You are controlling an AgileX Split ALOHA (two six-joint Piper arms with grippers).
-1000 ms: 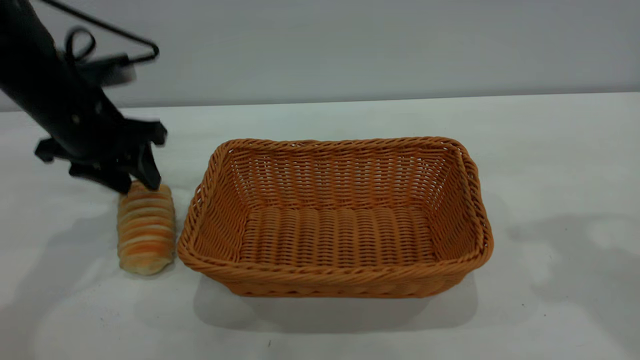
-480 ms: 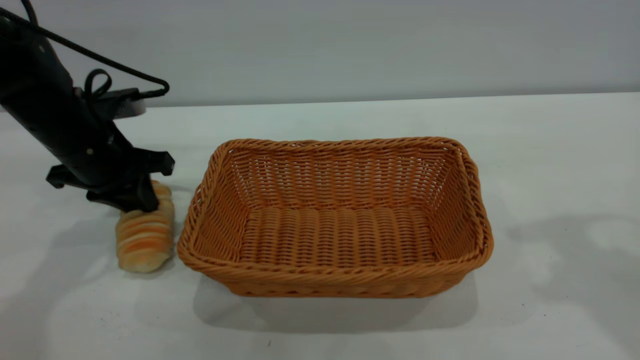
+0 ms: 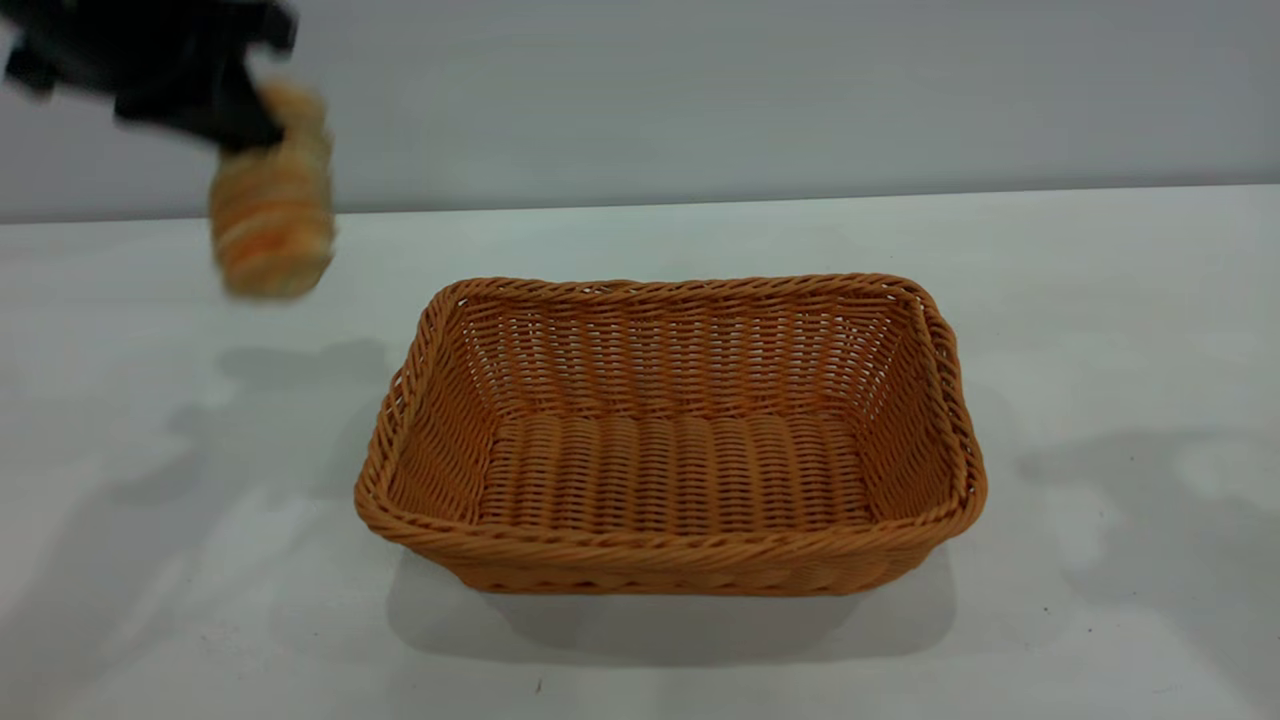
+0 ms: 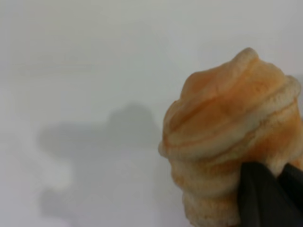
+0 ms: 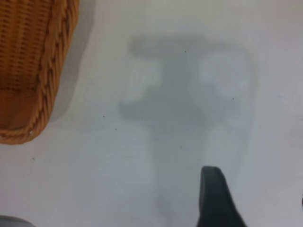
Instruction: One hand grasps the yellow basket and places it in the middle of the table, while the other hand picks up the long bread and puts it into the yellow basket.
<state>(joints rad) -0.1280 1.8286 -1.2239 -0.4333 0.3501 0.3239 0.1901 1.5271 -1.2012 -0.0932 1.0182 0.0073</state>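
Observation:
The yellow basket [image 3: 672, 440] is a large orange-tan wicker basket standing empty in the middle of the white table [image 3: 1100, 300]. My left gripper [image 3: 245, 115] is shut on the far end of the long bread [image 3: 270, 215] and holds it hanging in the air, high above the table to the left of the basket. The left wrist view shows the striped bread [image 4: 227, 137] close up with a black fingertip [image 4: 258, 198] pressed on it. My right gripper [image 5: 258, 198] is open and empty above bare table to the right of the basket, whose corner [image 5: 33, 71] shows in the right wrist view.
A grey wall runs behind the table's far edge. The arms' shadows lie on the tabletop on both sides of the basket.
My left gripper closed on the bread that lay left of the basket and lifted it well up off the table. The basket has not moved.

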